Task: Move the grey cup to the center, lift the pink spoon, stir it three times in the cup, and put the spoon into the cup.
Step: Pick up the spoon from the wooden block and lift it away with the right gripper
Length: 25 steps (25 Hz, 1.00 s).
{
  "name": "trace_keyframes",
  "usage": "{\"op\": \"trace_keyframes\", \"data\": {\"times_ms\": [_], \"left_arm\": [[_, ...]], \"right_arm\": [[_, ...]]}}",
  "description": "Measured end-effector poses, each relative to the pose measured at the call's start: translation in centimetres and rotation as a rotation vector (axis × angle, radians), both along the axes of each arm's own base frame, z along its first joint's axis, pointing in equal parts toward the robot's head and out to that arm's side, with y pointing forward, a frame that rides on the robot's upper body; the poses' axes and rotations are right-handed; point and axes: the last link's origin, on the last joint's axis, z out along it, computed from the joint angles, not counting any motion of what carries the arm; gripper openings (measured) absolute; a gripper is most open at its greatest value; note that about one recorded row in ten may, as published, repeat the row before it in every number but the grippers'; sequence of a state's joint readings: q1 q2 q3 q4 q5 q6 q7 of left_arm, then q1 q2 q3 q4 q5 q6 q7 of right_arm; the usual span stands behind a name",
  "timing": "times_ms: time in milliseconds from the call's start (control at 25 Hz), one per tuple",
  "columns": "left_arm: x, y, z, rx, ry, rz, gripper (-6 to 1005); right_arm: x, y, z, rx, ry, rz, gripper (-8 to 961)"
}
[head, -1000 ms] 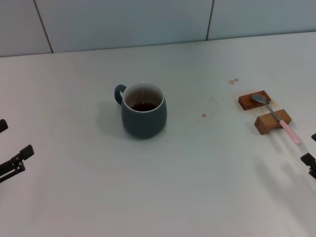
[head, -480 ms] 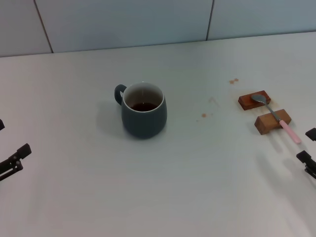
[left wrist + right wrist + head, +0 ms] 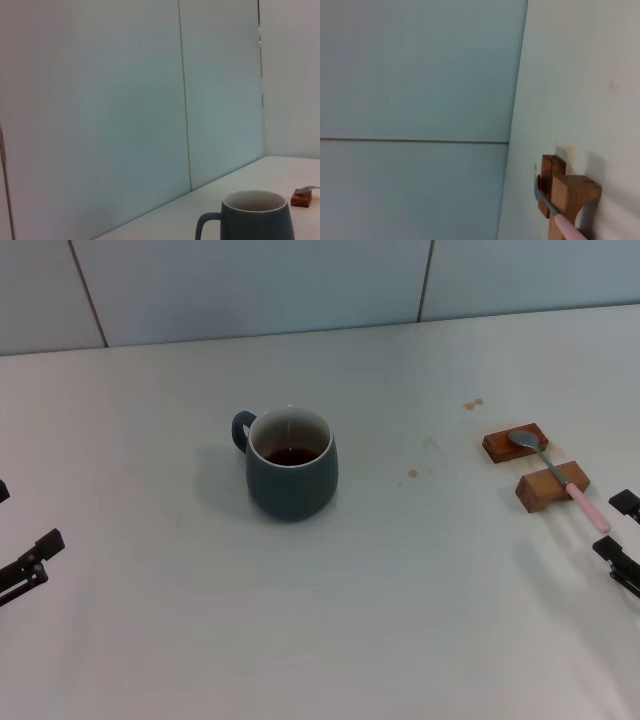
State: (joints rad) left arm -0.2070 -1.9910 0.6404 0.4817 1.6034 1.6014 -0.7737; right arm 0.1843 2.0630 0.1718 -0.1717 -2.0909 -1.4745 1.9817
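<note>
Cup (image 3: 291,462) upright mid-surface (image 3: 400,590), dark liquid inside.

Spoon (image 3: 560,475) on two wooden blocks (image 3: 552,486); pink handle end points toward right hand (image 3: 622,540), just beside it.

Left hand (image 3: 20,565) far off.

Finger spread on both: wide open.

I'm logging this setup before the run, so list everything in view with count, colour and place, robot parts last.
rounded slate-grey ceramic mug: one, grey with white inside, dark liquid in it, left of the table's middle, handle facing left.
slim spoon with metal bowl and pale pink handle: one, laid across the two blocks, at the right.
brown wooden blocks: two, right side, one behind the other.
white tabletop: one, a few small brown stains.
left gripper: black, at the left edge.
right gripper: black, at the right edge near the spoon's handle.
</note>
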Motion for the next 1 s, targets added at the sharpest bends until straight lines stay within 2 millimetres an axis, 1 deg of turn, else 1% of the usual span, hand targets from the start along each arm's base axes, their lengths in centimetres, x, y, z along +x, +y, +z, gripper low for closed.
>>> {"op": "trace_keyframes", "data": {"times_ms": [1000], "left_arm": [[-0.2,-0.1,0.3,0.02,-0.003,0.012,844]], "right_arm": [[-0.5,2.8,-0.2,-0.017,-0.024,0.005,799]]}}
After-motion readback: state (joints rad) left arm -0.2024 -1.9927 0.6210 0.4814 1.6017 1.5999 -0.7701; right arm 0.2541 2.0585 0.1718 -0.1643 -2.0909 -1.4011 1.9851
